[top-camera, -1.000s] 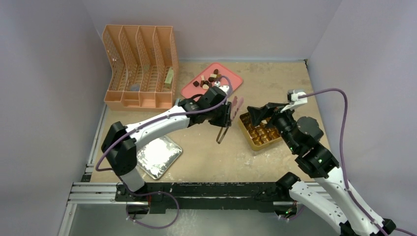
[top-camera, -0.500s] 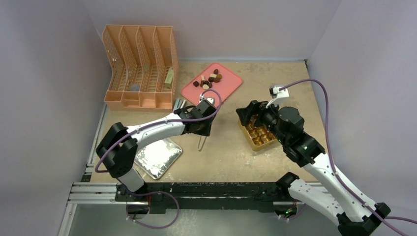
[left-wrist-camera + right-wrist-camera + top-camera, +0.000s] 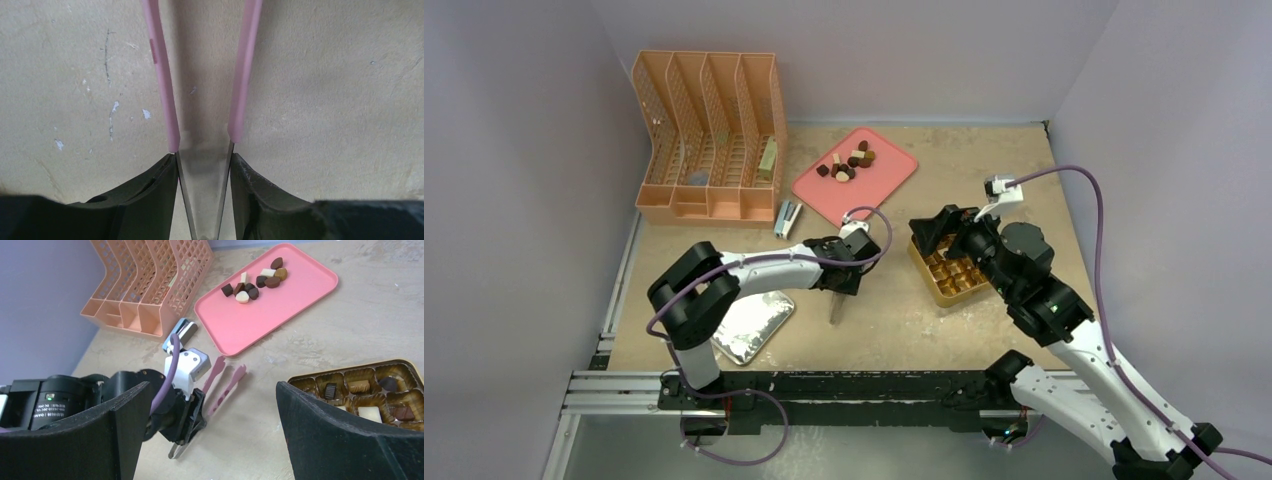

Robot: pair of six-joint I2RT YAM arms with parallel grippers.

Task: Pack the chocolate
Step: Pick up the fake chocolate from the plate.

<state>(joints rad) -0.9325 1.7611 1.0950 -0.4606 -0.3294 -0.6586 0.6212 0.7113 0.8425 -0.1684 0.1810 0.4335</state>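
Left pincer (image 3: 203, 165) is clenched on the tongs (image 3: 160, 75). My left wrist view has both dark fingers (image 3: 150, 195) pressed against the outer faces of the two metal arms, just behind where the pink sleeves begin. The pink arms splay away from the pincer, tips out of that view, with only bare table (image 3: 325, 100) between them. In the right wrist view the tongs sit low, pink ends pointing away from the left pincer toward the pink tray (image 3: 260, 320). I cannot tell whether they touch the table. Right pincer (image 3: 939, 230) is released, jaws spread wide with nothing gripped, hanging over the far left corner of the gold box (image 3: 929, 281). Chocolate (image 3: 255, 284): a small heap of dark, reddish and cream pieces sits at the far end of the tray, well beyond the left pincer and well apart from both pincers. More pieces sit in box cells just right of the right pincer, several filled cells in view, the rest of the box hidden or out of frame. Peach file rack (image 3: 709, 130) stands well off beyond and left of the left pincer. A crumpled foil tray (image 3: 749, 320) lies left of that pincer, nearer the arm bases.
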